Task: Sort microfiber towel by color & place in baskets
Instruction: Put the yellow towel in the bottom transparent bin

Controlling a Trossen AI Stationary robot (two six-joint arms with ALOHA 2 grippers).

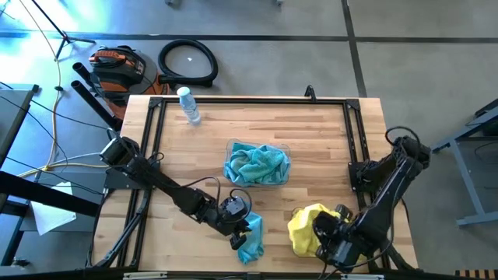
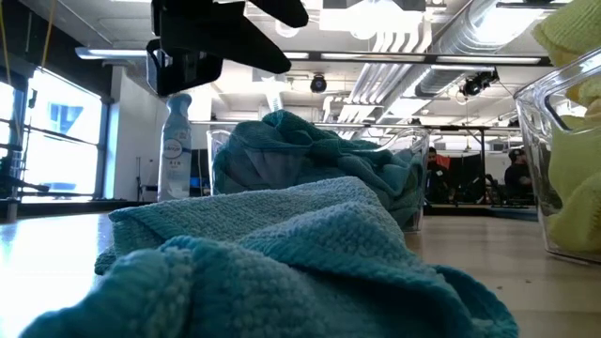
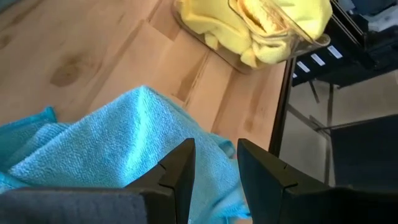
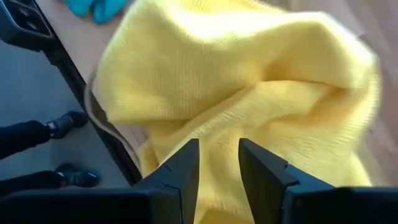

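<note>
On the left we see the left gripper [image 1: 243, 227] low over a loose teal towel [image 1: 251, 239] lying rumpled near the table's [image 1: 311, 140] front edge, its fingers slightly parted and holding nothing. At centre, a clear basket [image 1: 231, 146] holds crumpled teal towels [image 1: 257, 164]. To the right, yellow towels [image 1: 305, 227] fill the other basket; the right gripper [image 1: 331, 233] hovers there, fingers narrowly apart, grasp unclear

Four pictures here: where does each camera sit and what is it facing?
High: overhead, straight down on table, both arms.
Low: table height, across loose teal towel; an arm above.
Left wrist: over left tool, same teal towel.
Right wrist: over right tool, yellow towels.
Shared: high and low show the teal-filled basket.
</note>
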